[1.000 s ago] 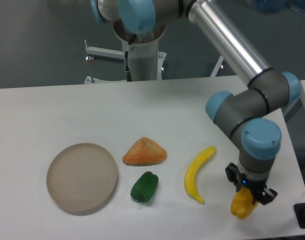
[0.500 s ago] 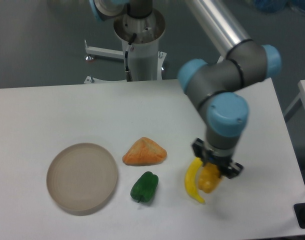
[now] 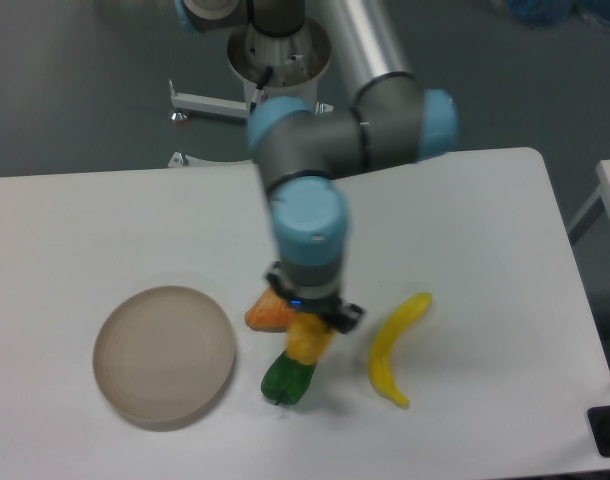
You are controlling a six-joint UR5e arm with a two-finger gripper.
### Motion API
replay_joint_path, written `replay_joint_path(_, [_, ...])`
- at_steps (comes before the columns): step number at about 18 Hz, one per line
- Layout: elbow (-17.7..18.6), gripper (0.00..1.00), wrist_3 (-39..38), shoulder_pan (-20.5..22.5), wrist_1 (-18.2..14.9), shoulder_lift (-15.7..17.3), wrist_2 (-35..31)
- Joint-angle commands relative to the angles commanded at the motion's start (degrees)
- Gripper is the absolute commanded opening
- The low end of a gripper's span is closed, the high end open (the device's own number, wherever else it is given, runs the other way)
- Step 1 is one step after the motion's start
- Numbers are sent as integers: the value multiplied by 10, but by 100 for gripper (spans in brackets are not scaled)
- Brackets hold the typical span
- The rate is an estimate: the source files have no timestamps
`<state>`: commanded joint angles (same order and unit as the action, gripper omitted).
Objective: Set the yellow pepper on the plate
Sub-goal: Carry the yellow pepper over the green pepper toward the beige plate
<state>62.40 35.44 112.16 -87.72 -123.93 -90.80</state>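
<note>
I see the gripper [image 3: 307, 335] pinching the yellow pepper [image 3: 306, 341], above the green pepper [image 3: 286, 378]. The plate [image 3: 164, 355] sits left, apart.

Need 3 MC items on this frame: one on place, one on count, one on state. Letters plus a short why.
1. Where is the yellow pepper?
A. lying on the plate
B. held in the tool above the green pepper
C. on the table right of the banana

2. How many food items are in view?
A. three
B. four
C. five

3. What is the state of the plate?
A. bare
B. holding the banana
C. holding the green pepper

Answers:
1. B: the tool grips it just over the green pepper.
2. B: yellow pepper, green pepper, banana and the orange wedge partly hidden behind the tool.
3. A: its beige surface shows nothing on it, left of all the foods.
</note>
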Motion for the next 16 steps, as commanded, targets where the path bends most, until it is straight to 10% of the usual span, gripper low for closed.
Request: replay_joint_path(16, [1,38,-128,-98,26,-52,9])
